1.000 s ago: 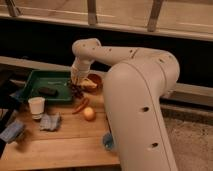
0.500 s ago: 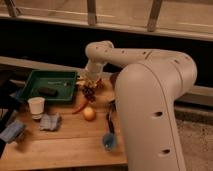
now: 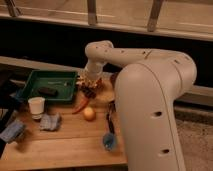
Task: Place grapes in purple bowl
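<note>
A robot's white arm (image 3: 131,56) is reaching down from the right over a wooden desk (image 3: 65,146), with its gripper (image 3: 89,81) hanging just off the right edge of a green tray (image 3: 29,83) at the back of the desk. The fingers are clamping together on the grapes (image 3: 90,90), a dark reddish bunch that is hanging directly beneath them, beside the tray's near right corner; whether the bunch is touching the desk cannot be told. A small dark object (image 3: 48,91) is lying inside the tray. Just right of the gripper, a dark rounded shape (image 3: 114,79) is peeking out from behind the arm, and it cannot be told whether this is the purple bowl. Below the grapes, an orange-red carrot-like piece (image 3: 81,105) is lying at a slant, with a round yellow-orange fruit (image 3: 89,114) sitting just in front of it. A white cup (image 3: 36,106) is standing upright near the tray's front edge, and a crumpled blue cloth (image 3: 50,121) is resting just beside it. Toward the desk's front right, a brush is lying with its blue head close to the robot's body, with its dark handle running back toward the grapes.
</note>
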You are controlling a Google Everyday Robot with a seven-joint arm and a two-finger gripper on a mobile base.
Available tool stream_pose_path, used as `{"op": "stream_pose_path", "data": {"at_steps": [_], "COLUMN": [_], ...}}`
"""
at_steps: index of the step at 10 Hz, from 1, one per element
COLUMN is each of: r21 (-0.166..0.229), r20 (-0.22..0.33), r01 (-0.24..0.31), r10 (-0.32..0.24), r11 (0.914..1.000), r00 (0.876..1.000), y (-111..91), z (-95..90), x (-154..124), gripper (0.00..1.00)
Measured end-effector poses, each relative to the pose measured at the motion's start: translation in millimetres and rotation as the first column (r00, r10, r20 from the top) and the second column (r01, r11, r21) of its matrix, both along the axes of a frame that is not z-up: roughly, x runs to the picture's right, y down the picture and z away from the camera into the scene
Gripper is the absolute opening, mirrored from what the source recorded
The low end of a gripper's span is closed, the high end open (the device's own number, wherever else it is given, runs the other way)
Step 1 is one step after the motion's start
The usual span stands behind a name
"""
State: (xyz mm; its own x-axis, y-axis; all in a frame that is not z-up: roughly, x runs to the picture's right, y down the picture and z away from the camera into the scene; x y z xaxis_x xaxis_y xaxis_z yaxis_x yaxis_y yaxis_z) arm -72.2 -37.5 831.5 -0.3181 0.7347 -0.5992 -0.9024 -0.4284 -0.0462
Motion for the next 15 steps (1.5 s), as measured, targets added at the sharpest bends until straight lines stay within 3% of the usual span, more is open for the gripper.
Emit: {"op": "stream_pose_path", "data": {"at_steps": [2, 4, 7, 9, 11, 15], "r21": [-0.008, -0.014, -0.038, -0.025, 0.02, 0.038], "r20": [-0.009, -0.025, -0.01, 0.071, 0.146, 0.153], "r01": [0.002, 0.006, 0.057, 0.131, 0.205, 0.224], "r10": [-0.002, -0.006, -0.058, -0.129, -0.206, -0.227], "r11": [1.0, 0.9999, 0.9976, 0.9911, 0.9786, 0.9738], "r00": [1.0, 1.0, 0.998, 0.989, 0.968, 0.962], "y": [-7, -16, -15, -10, -8, -7], "z": [4.4, 7.6, 9.0, 6.0, 2.7, 2.3], "x": [30, 80, 122, 133, 130, 128], "gripper": [0.0, 0.0, 0.0, 0.0, 0.0, 0.0]}}
